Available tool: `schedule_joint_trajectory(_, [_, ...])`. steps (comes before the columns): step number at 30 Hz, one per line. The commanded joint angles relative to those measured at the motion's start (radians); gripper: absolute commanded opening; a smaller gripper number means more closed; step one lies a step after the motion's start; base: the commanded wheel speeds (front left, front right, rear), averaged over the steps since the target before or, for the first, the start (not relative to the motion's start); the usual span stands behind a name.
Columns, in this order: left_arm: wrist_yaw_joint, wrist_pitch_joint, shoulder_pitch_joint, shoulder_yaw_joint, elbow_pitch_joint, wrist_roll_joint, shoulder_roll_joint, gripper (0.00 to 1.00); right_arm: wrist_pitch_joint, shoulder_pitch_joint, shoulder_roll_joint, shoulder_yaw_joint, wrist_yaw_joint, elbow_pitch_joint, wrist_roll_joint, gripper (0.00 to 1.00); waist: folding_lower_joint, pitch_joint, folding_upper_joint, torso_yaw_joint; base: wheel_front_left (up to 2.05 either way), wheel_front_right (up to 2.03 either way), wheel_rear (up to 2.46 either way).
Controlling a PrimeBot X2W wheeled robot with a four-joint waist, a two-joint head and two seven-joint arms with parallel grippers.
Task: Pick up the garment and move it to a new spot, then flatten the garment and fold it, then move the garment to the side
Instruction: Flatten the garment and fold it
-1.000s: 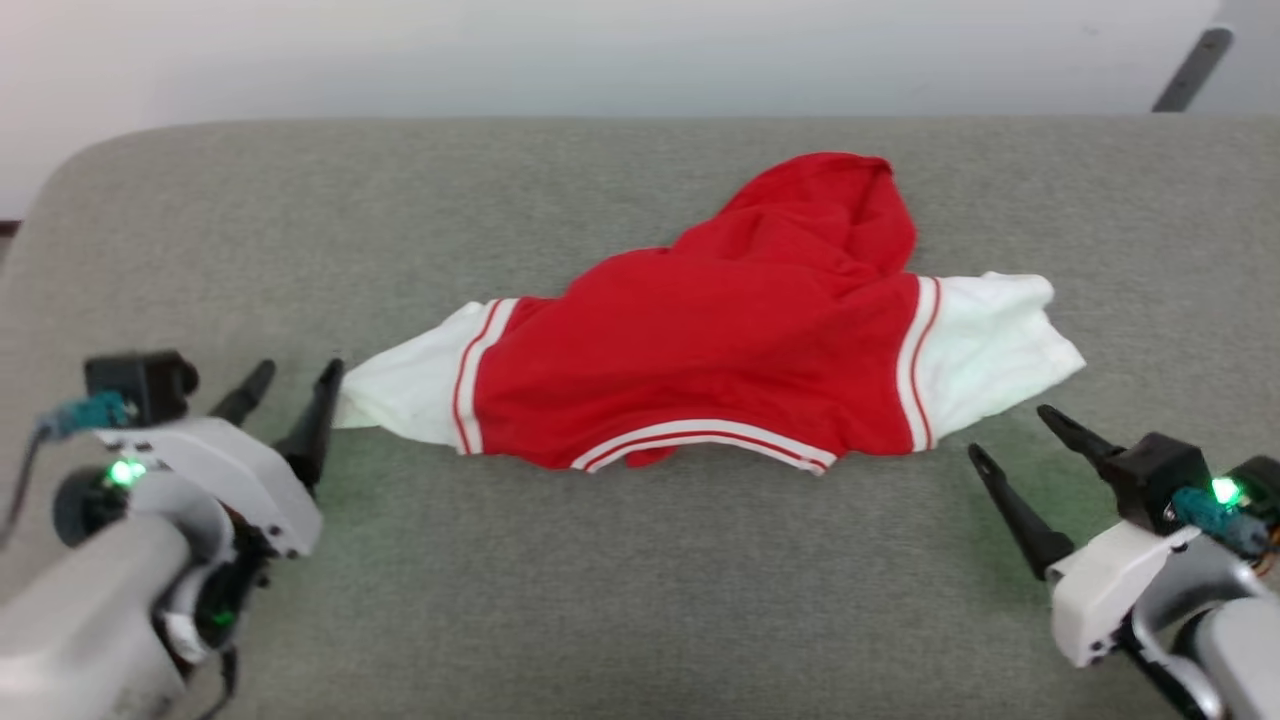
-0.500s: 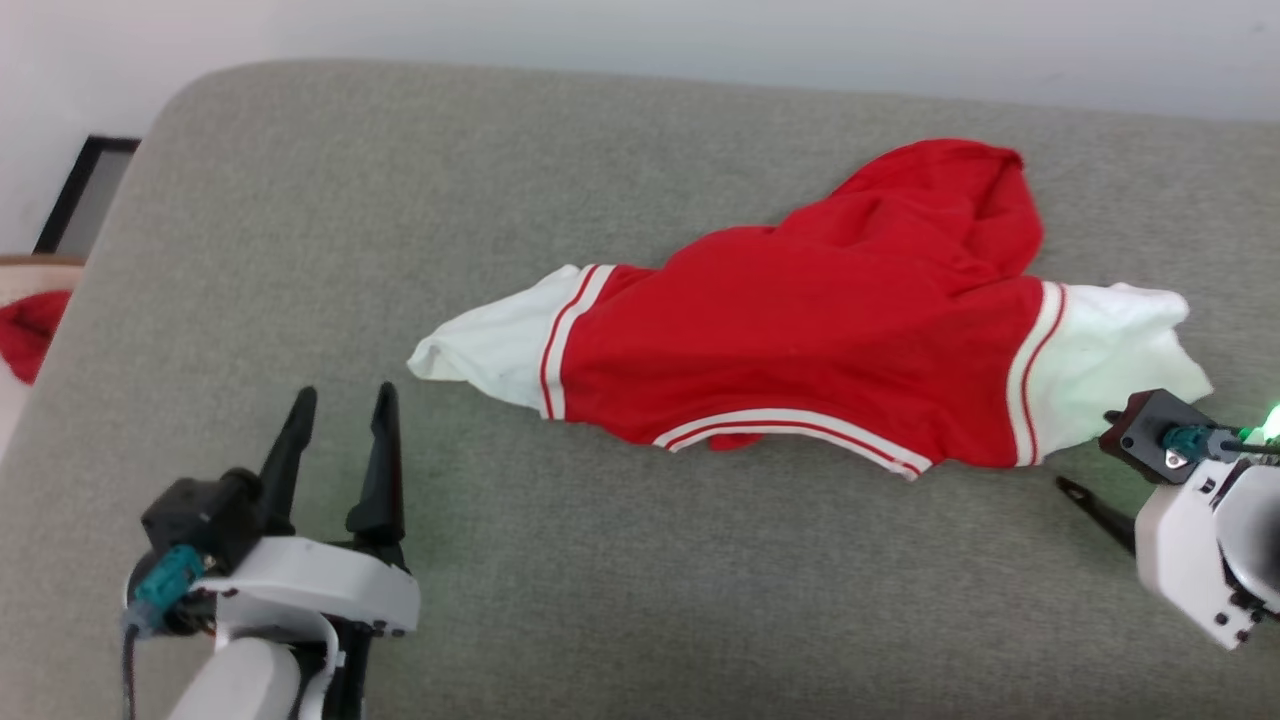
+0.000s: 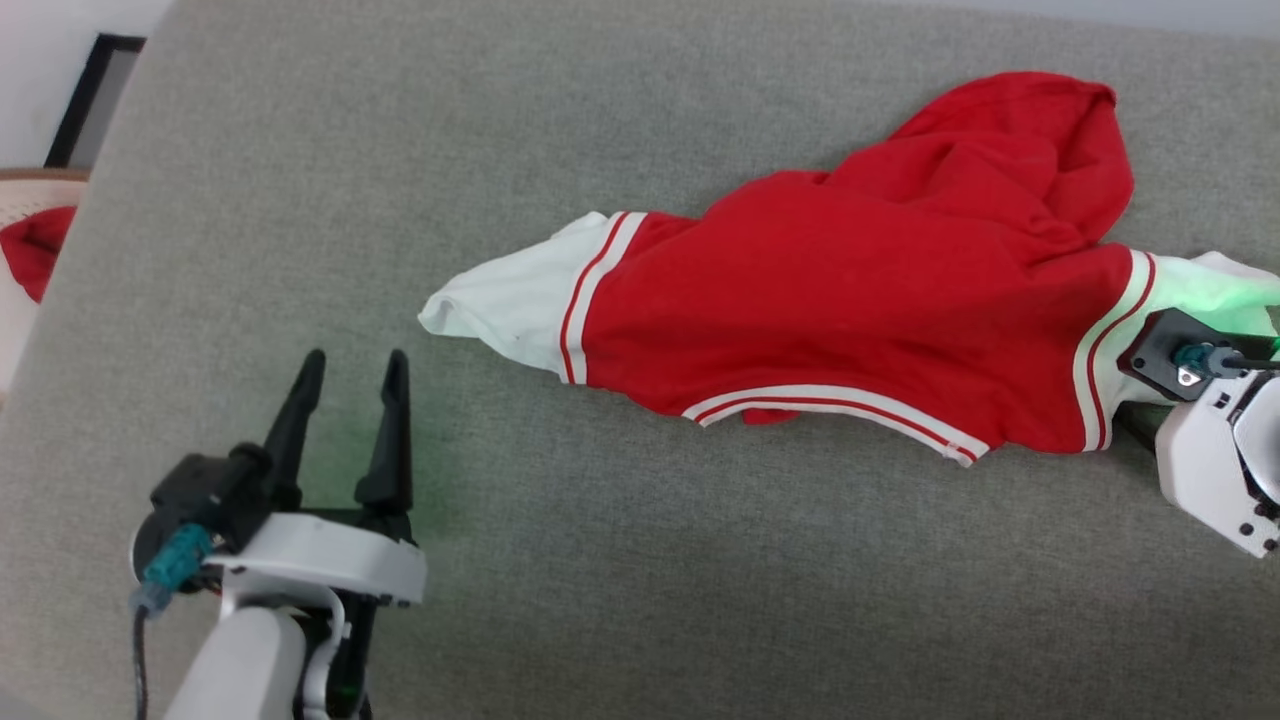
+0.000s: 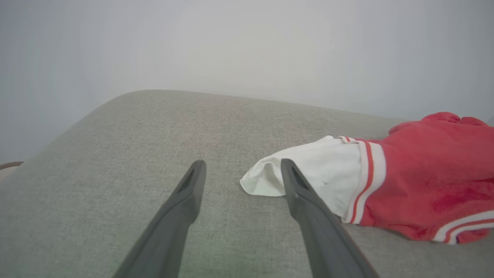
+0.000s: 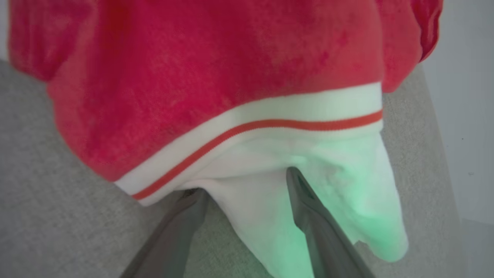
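The right gripper (image 5: 244, 181) has closed in astride the sleeve (image 5: 347, 185) of the shirt (image 3: 830, 310), jaws wide, poised to grab; the left gripper (image 3: 356, 358) is open and empty.

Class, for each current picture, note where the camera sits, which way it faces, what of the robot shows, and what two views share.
Head: high, looking down on the shirt on the grey cushion; left hand lower left.
Left wrist: low, facing along the left hand's open fingers toward one white sleeve.
Right wrist: close, the other sleeve between the right hand's open fingers.
All share the shirt.
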Motion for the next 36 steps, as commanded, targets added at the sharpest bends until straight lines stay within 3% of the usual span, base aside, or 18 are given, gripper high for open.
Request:
schedule_joint_trajectory(1, [-0.015,0.000,-0.020,0.011,0.006,0.014,0.004,1.00,0.017,0.040,0.024,0.021,0.000,0.015,-0.012,0.00,0.0000,0.016,0.0000,-0.001,0.00,0.00,0.00])
schedule_joint_trajectory(5, [-0.076,0.000,-0.068,-0.004,0.034,0.066,0.052,1.00,0.013,0.051,0.032,0.023,0.000,0.028,-0.011,0.00,0.0000,0.016,0.0000,-0.012,0.00,0.00,0.00])
schedule_joint_trajectory(7, [-0.108,0.019,-0.109,-0.030,0.050,0.098,0.103,1.00,0.010,0.052,0.033,0.024,0.000,0.025,-0.013,0.00,0.0000,0.014,0.0000,-0.020,0.00,0.00,0.00])
schedule_joint_trajectory(11, [-0.159,0.174,-0.210,-0.115,0.065,0.085,0.234,1.00,0.016,0.057,0.048,0.025,0.003,-0.002,-0.035,0.00,0.0000,0.019,0.0000,-0.044,0.00,0.00,0.00])
schedule_joint_trajectory(13, [-0.167,0.260,-0.263,-0.218,0.043,0.040,0.303,1.00,0.013,0.049,0.058,0.025,0.003,-0.007,-0.038,0.00,0.0000,0.025,0.0000,-0.052,0.00,0.00,0.00])
schedule_joint_trajectory(17, [-0.164,0.405,-0.420,-0.484,-0.043,-0.132,0.501,1.00,0.017,0.020,0.077,0.025,0.003,-0.013,-0.048,0.00,0.0000,0.052,0.0000,-0.070,0.00,0.00,0.00])
schedule_joint_trajectory(22, [-0.165,0.540,-0.627,-0.784,-0.084,-0.303,0.626,1.00,0.020,-0.003,0.088,0.025,0.002,-0.003,-0.045,0.00,0.0000,0.084,0.0000,-0.086,0.00,0.00,0.00])
schedule_joint_trajectory(28, [-0.165,0.572,-0.830,-1.043,-0.048,-0.387,0.637,1.00,0.024,0.003,0.082,0.031,0.000,0.011,-0.041,0.00,0.0000,0.099,0.0000,-0.094,0.00,0.00,0.00])
schedule_joint_trajectory(36, [-0.165,0.566,-0.872,-1.096,0.049,-0.431,0.571,1.00,0.031,-0.009,0.087,0.032,0.000,0.003,-0.033,0.00,0.0000,0.114,0.0000,-0.103,0.00,0.00,0.00])
